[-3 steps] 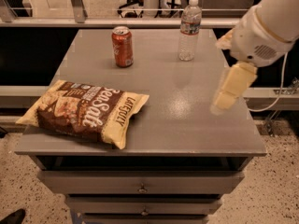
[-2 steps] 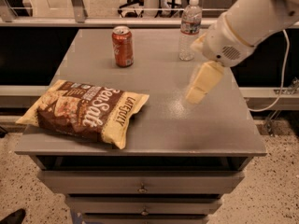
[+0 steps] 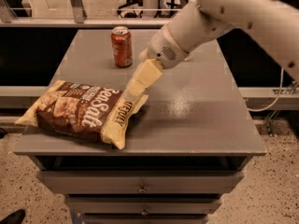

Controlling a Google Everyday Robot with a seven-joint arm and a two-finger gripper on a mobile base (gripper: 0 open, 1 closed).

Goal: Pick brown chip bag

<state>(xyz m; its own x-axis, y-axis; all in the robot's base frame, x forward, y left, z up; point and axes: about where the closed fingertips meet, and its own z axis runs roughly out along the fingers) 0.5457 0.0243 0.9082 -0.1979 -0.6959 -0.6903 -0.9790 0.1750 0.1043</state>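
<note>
approach step: gripper (image 3: 132, 89) hangs at the 2 o'clock corner of the brown chip bag (image 3: 83, 112), just over its cream end; whether it is open or closed cannot be told. bag lies flat toward 8 o'clock on the grey table (image 3: 205, 125), with the red can (image 3: 121, 46) well apart at 11 o'clock. judgement: a good grasp likely means coming down on the puffed brown middle, at 8 o'clock from the tool, and closing gently across the short width, since crinkly film may slip.
</note>
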